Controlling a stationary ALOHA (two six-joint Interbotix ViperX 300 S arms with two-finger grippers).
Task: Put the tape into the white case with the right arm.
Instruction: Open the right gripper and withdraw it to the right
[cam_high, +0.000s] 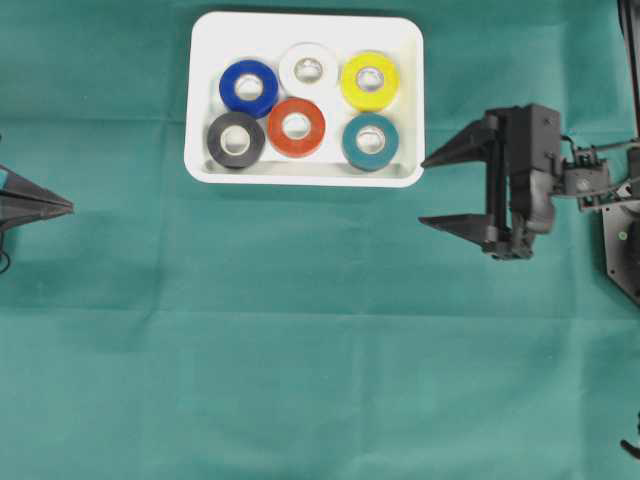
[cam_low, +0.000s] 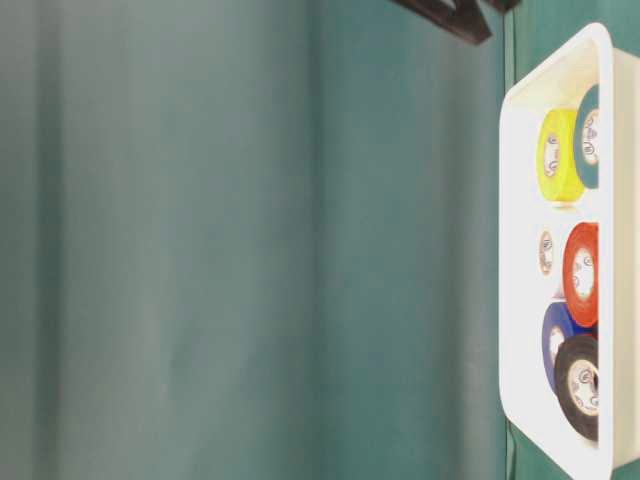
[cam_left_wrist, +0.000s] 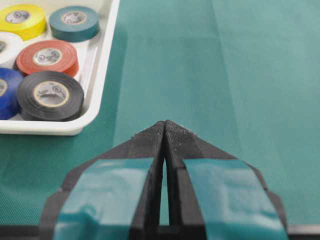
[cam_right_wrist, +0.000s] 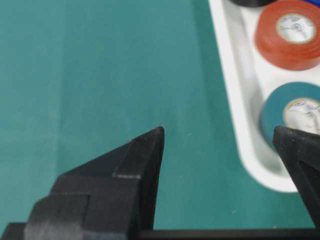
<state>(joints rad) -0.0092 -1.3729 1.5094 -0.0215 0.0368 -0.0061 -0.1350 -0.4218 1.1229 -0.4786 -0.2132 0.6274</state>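
Even, bright, diffuse light in all views; no hard shadows. In the overhead view the green cloth (cam_high: 320, 350) looks flat and evenly lit, with faint creases and a soft, narrow shadow along the near rim of the white case (cam_high: 300, 173). In the table-level view the case (cam_low: 520, 250) is overexposed with blown-out whites, the cloth is streaked with soft vertical bands, and the whole frame is slightly soft. Left wrist view: the left gripper (cam_left_wrist: 164, 125) is sharp at its tip, and its teal bands are blurred at the near edge. Right wrist view: the right gripper (cam_right_wrist: 220, 137) fingers are soft, the rolls are mildly defocused, and the case rim shows light glare.
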